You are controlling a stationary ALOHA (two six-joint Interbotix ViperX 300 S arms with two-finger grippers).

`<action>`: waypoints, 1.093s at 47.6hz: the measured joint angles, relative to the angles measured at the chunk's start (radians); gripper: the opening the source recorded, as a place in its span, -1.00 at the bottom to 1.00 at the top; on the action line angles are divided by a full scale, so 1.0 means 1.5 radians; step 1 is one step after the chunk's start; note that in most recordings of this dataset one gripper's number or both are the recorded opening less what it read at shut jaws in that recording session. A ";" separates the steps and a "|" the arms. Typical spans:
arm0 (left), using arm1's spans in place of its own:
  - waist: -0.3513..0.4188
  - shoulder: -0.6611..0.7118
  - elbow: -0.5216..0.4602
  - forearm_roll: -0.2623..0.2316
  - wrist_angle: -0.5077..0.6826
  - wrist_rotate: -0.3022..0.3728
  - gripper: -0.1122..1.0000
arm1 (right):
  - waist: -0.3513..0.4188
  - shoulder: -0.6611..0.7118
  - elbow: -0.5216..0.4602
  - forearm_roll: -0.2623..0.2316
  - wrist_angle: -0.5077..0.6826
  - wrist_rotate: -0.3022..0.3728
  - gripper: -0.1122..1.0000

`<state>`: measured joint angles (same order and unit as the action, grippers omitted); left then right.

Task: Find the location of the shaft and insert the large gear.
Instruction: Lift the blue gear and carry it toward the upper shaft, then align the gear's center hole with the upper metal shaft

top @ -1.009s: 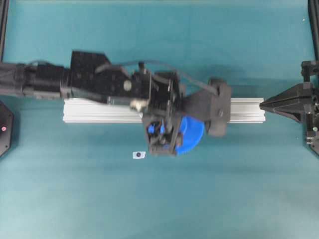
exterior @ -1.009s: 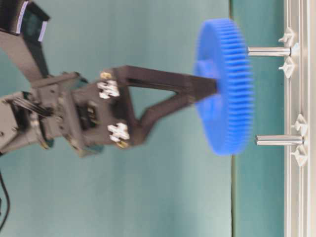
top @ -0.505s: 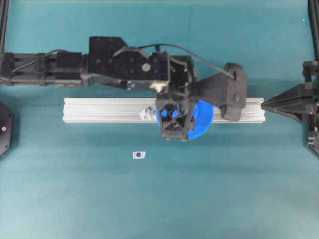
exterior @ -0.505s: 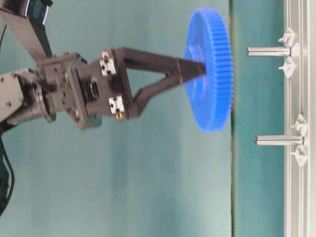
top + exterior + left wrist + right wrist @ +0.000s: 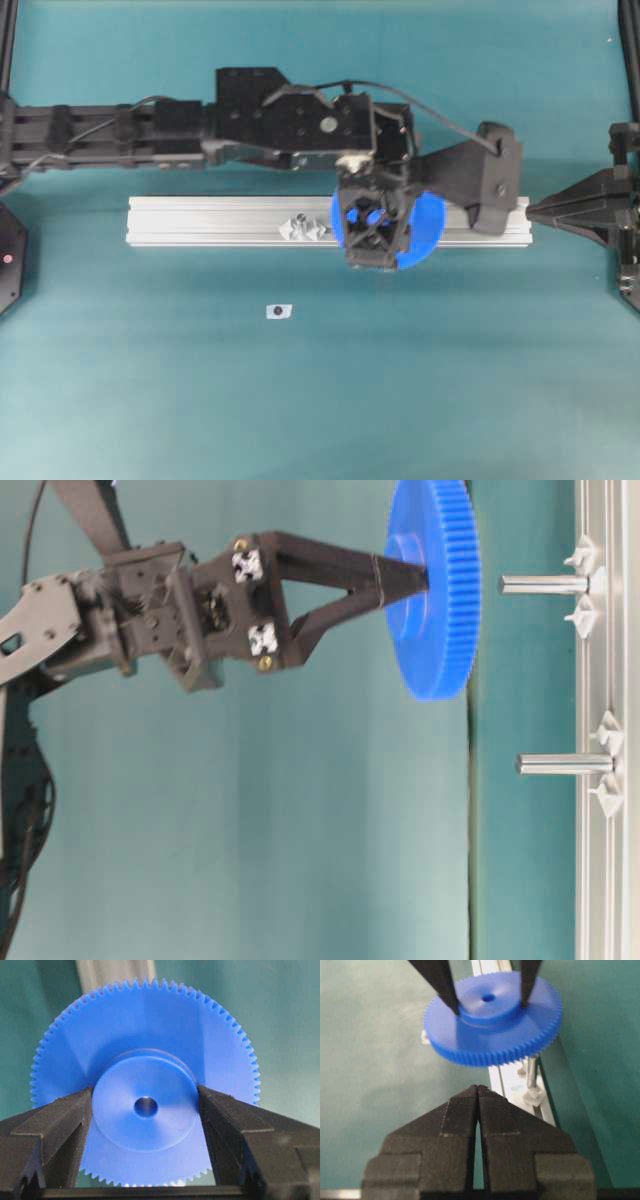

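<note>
The large gear [image 5: 435,600], a bright blue toothed disc, is held flat by its raised hub, with my left gripper [image 5: 402,575] shut on it. In the left wrist view both fingers [image 5: 65,1120] press the hub of the large gear [image 5: 145,1030]. From overhead the large gear [image 5: 428,225] hovers over the rail. The shaft [image 5: 565,764], a pale peg between wide-set clear mounts, stands free to one side, and overhead the shaft [image 5: 300,227] shows left of the gear. The gear's hole lines up roughly with the other peg [image 5: 545,583], a small gap above its tip. My right gripper [image 5: 478,1088] is shut and empty.
The aluminium rail [image 5: 200,222] carries both pegs. A small white tag [image 5: 279,311] lies on the teal mat in front of it. The right gripper [image 5: 532,210] rests just off the rail's right end. The other peg [image 5: 532,1072] shows under the gear's rim.
My left gripper has carried the gear right and back, from in front of the rail to over it, lining it up with the other peg. The right gripper has not moved.
</note>
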<state>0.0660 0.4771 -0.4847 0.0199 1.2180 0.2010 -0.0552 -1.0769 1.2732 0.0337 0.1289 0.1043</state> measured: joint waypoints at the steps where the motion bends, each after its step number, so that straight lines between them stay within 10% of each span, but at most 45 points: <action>1: 0.003 0.003 -0.004 0.000 0.003 0.002 0.46 | 0.000 0.000 0.001 -0.001 0.000 0.000 -0.78; 52: 0.027 0.073 -0.097 0.000 0.060 0.032 0.46 | 0.000 -0.001 0.006 -0.001 0.006 0.019 -0.78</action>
<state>0.1058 0.5860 -0.6305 0.0199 1.3085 0.2485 -0.0552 -1.0784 1.2824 0.0322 0.1381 0.1335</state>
